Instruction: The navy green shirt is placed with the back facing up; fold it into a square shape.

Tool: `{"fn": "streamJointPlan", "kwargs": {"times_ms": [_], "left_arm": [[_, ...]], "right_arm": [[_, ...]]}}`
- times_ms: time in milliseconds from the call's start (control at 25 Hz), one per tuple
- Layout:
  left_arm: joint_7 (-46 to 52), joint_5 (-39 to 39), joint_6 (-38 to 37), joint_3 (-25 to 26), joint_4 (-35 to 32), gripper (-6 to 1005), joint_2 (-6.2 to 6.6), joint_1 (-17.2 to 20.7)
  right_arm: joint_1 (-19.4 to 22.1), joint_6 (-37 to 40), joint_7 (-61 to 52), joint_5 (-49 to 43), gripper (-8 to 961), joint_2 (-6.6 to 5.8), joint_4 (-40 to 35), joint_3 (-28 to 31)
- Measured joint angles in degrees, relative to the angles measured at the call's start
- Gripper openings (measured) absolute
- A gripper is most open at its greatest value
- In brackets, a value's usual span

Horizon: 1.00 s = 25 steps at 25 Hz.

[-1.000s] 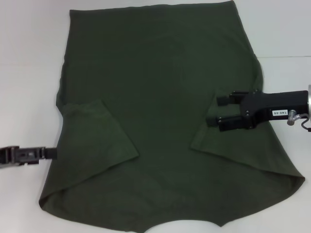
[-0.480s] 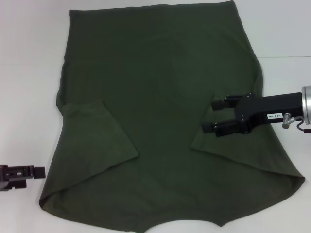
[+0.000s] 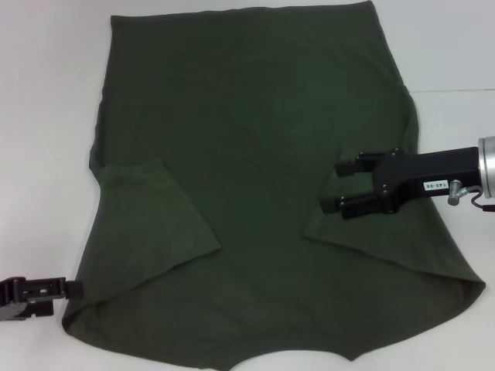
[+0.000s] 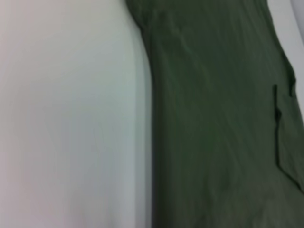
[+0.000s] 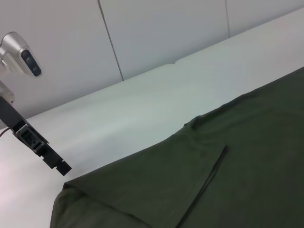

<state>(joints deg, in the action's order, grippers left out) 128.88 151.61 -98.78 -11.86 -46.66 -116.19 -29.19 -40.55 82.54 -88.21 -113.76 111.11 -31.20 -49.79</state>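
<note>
The navy green shirt [image 3: 255, 139] lies spread flat on the white table, plain side up, with both sleeves folded inward: one on the left [image 3: 155, 216] and one on the right [image 3: 371, 236]. My right gripper [image 3: 337, 185] hovers open over the shirt's right half, just above the folded right sleeve, with nothing between its fingers. My left gripper [image 3: 76, 289] is low over the table at the shirt's near left corner, its tip at the cloth's edge. The left wrist view shows the shirt's side edge [image 4: 218, 123]. The right wrist view shows the shirt [image 5: 228, 180] and the left gripper [image 5: 59, 166] beyond it.
The white table [image 3: 46, 116] runs around the shirt on the left, right and far sides. The shirt's neckline shows at the bottom of the head view. A pale panelled wall [image 5: 156, 33] stands behind the table.
My left gripper has moved nearer along the shirt's left side, from beside the folded sleeve to the near left corner. My right gripper has shifted slightly left over the shirt.
</note>
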Motion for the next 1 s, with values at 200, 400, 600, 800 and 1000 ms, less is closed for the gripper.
{"fn": "streamJointPlan", "kwargs": {"times_ms": [200, 400, 600, 800, 1000], "left_arm": [[0.0, 1.1, 1.8, 0.0, 1.5, 910, -0.02, 0.0], [0.0, 1.1, 2.9, -0.2, 2.2, 910, -0.01, 0.0], [0.0, 1.1, 3.2, -0.4, 3.1, 909, 0.07, -0.3], [0.0, 1.1, 3.7, -0.4, 3.8, 909, 0.1, -0.5], [0.0, 1.2, 4.7, -1.3, 5.0, 910, 0.09, -0.7]], "right_arm": [[-0.1, -0.1, 0.0, -0.2, 921, -0.15, 0.0, -0.5], [-0.6, -0.3, -0.3, -1.2, 921, -0.15, 0.0, -0.5], [-0.7, -0.3, -0.4, -1.5, 921, -0.21, 0.0, -0.5], [-0.9, -0.2, -0.5, -1.6, 920, -0.28, 0.0, -0.5], [-0.9, -0.3, -0.4, -1.6, 920, -0.29, 0.0, -0.5]]}}
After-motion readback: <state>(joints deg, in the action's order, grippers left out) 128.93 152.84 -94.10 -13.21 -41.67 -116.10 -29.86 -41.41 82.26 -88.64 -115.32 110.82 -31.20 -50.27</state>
